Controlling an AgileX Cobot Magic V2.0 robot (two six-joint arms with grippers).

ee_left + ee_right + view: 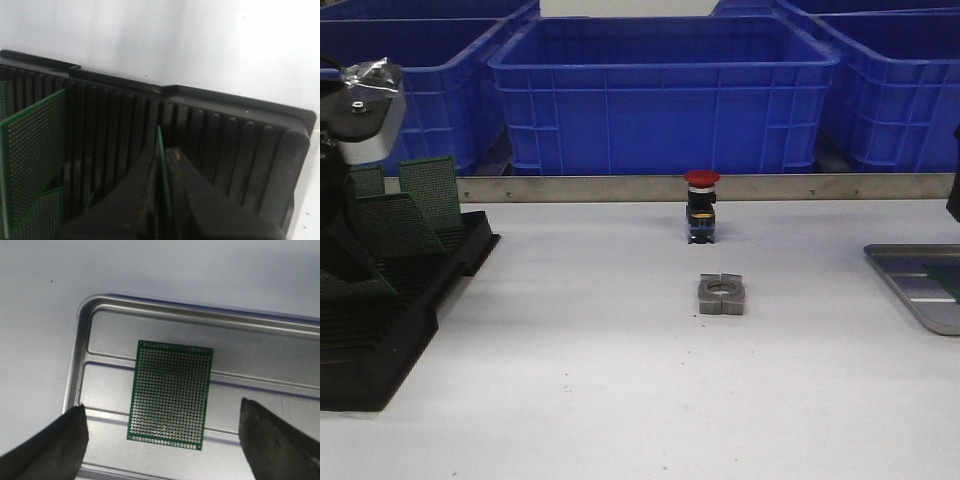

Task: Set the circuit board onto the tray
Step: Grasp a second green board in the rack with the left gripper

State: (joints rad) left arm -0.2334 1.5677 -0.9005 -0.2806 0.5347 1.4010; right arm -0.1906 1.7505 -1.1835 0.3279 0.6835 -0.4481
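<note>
- The left hand [162, 165] pinches edge-on an upright green perforated circuit board [161, 150] standing in the black slotted plastic rack [225, 145].
- Draw it straight up along its slot, clear of the neighbouring boards [35, 150].
- The right hand [162, 440] hangs spread wide over the shallow silver-grey metal tray [150, 310], where another green board [170, 395] lies flat; set this one beside it.

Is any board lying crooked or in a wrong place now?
Nothing stands out. One board lies flat inside the tray, nearly square to its ribs. The left tool pinches another board edge-on in the rack.
</note>
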